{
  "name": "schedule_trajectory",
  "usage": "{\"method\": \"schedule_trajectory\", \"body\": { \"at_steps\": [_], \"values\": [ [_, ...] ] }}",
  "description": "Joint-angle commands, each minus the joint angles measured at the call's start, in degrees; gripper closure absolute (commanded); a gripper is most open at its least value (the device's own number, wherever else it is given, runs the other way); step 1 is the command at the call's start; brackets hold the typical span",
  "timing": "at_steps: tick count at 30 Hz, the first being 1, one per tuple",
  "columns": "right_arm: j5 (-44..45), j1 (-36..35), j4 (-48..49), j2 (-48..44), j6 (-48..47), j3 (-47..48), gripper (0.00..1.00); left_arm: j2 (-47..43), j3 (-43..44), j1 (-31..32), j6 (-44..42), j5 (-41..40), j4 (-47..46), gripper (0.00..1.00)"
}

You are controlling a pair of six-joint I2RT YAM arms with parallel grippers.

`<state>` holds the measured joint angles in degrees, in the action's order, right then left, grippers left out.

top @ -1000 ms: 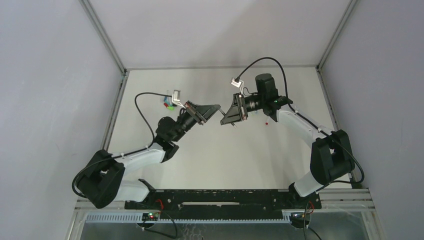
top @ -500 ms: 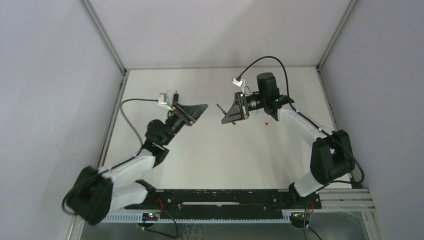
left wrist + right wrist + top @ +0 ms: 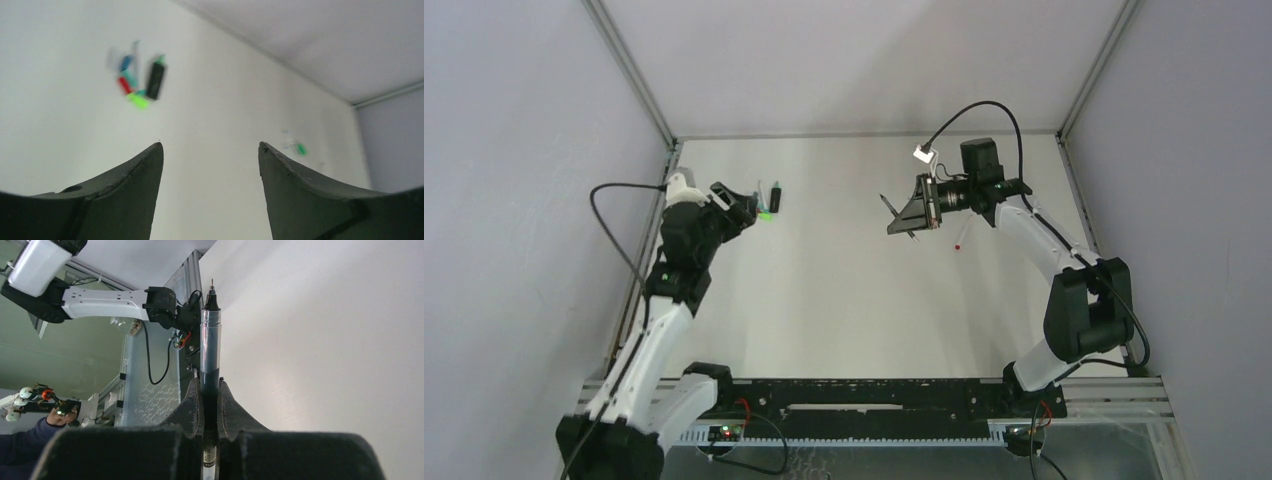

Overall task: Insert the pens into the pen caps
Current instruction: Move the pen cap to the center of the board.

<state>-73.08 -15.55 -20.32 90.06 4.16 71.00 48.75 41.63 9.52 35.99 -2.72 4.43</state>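
My right gripper (image 3: 210, 385) is shut on a thin dark pen (image 3: 210, 345), whose uncapped tip points away from the wrist. From above, that gripper (image 3: 896, 215) hangs over the middle of the table with the pen (image 3: 886, 206) sticking out to the left. My left gripper (image 3: 210, 146) stands open and empty, well short of a blurred cluster of pen caps (image 3: 131, 82) in blue, red, teal and bright green. A thicker black marker (image 3: 155, 81) lies beside them. From above, the left gripper (image 3: 746, 206) sits just left of the caps (image 3: 767, 211).
A white pen with a red end (image 3: 961, 238) lies on the table under the right arm. Another small pen with a green end (image 3: 297, 148) shows blurred at the far right of the left wrist view. Grey walls and metal rails (image 3: 652, 105) bound the table.
The two grippers met mid-table a second ago. The left one opened and swung away to the left toward the caps. The right one shut on the dark pen and drew back slightly right.
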Motion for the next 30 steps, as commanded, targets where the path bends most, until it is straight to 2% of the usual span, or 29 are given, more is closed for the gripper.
{"method": "schedule_trajectory", "body": {
  "at_steps": [1,7,11,15,18,24,30],
  "values": [
    [-0.2,1.2,-1.6,0.4,-2.8,2.4,1.0,11.2,7.6,-5.0,-6.3,1.9,10.1,0.3],
    [0.2,2.2,-2.1,1.2,-3.3,2.5,1.0,33.7,23.9,-9.3,-8.5,1.0,16.9,0.54],
    [0.2,3.0,-2.3,1.9,-3.4,2.7,1.0,49.0,37.6,-11.7,-11.1,-2.1,22.9,0.56],
    [0.2,3.7,-2.4,2.9,-3.3,3.0,1.0,59.7,49.5,-11.9,-14.2,-4.7,27.2,0.57],
    [0.0,4.1,-2.6,3.5,-3.0,3.3,1.0,65.6,56.7,-11.9,-16.3,-3.6,29.6,0.62],
    [-0.3,4.4,-2.7,4.6,-2.6,3.9,1.0,74.1,67.3,-12.0,-18.3,-0.3,32.5,0.63],
    [-0.5,4.9,-2.7,5.2,-2.4,4.5,1.0,80.5,72.3,-12.0,-17.8,0.3,35.7,0.64]
  ]
}}
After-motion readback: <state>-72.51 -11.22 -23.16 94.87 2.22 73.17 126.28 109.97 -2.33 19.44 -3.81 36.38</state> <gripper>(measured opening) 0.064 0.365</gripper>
